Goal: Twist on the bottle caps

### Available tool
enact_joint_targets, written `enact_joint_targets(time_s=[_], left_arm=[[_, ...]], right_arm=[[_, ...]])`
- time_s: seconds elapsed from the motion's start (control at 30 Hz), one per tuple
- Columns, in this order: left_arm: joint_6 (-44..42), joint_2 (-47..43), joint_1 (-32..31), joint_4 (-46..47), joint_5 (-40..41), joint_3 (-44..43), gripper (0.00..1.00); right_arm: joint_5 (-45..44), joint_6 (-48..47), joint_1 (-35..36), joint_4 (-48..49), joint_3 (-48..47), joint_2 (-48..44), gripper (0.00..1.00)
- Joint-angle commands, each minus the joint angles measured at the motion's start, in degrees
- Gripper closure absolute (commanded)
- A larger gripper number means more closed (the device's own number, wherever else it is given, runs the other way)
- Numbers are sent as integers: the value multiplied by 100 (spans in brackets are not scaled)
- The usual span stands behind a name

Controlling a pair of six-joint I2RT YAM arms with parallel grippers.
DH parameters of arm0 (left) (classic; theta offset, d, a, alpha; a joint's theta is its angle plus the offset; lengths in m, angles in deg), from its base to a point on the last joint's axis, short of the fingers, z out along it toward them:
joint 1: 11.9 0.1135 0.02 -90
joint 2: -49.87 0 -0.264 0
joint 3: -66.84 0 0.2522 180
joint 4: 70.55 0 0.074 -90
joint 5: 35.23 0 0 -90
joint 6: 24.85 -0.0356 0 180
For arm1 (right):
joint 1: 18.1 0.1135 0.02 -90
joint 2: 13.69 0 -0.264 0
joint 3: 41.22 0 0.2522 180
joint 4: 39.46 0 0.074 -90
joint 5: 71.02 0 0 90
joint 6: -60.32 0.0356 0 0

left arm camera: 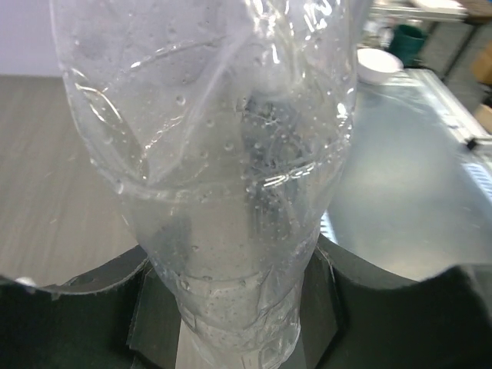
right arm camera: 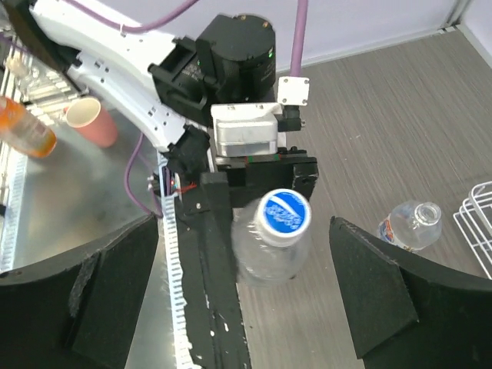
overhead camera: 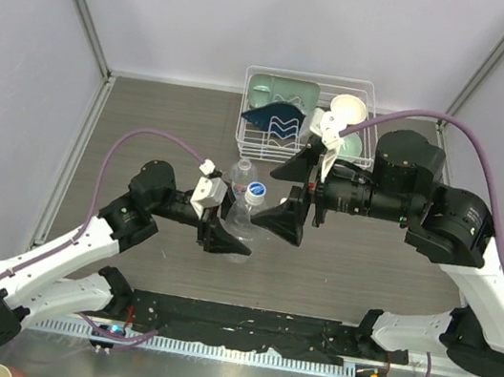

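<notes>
A clear unlabelled bottle [overhead camera: 243, 218] is held upright in the air, above and just in front of the table's middle, and my left gripper [overhead camera: 228, 236] is shut on its lower body. It fills the left wrist view, where the bottle [left arm camera: 223, 154] sits pinched between the dark jaws of the left gripper [left arm camera: 238, 300]. On its neck sits a white cap [right arm camera: 284, 216] with a blue printed top, also seen from above as the cap [overhead camera: 256, 190]. My right gripper [right arm camera: 244, 265] stands wide open either side of that cap, touching nothing; from above the right gripper [overhead camera: 277, 197] is level with the cap. A second bottle [right arm camera: 411, 225], labelled and uncapped, stands behind.
A white wire dish rack [overhead camera: 252, 74] with green bowls and a cream cup [overhead camera: 347, 110] stands at the back. A black mat [overhead camera: 239, 322] lines the near edge. Off the table, the right wrist view shows a pink cup [right arm camera: 88, 119] and an orange bottle [right arm camera: 27, 132].
</notes>
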State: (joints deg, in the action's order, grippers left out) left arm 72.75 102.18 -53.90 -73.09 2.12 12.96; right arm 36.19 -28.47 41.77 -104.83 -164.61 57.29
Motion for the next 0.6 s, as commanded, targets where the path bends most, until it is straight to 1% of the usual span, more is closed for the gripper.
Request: enact_joint_targets(time_s=[0.0, 0.03, 0.07, 0.1, 0.23, 0.3, 0.57], left_arm=[[338, -28, -115, 55, -1415, -488, 100], [356, -11, -150, 81, -1468, -532, 100], [339, 7, -177, 125, -1494, -541, 100], [339, 42, -186, 134, -1529, -550, 100], [181, 95, -195, 91, -1784, -602, 100], [172, 86, -204, 90, -1776, -602, 100], [155, 112, -212, 73, -1828, -646, 100]], right_arm=[[833, -798, -2, 2, -182, 39, 5], [1036, -798, -20, 133, -130, 13, 9], [1213, -789, -11, 386, -77, 12, 11], [1441, -789, -29, 424, -103, 56, 13], [1741, -754, -99, 442, -323, 258, 17], [1820, -710, -116, 494, -314, 241, 20], [1944, -631, -169, 609, 11, 162, 25]])
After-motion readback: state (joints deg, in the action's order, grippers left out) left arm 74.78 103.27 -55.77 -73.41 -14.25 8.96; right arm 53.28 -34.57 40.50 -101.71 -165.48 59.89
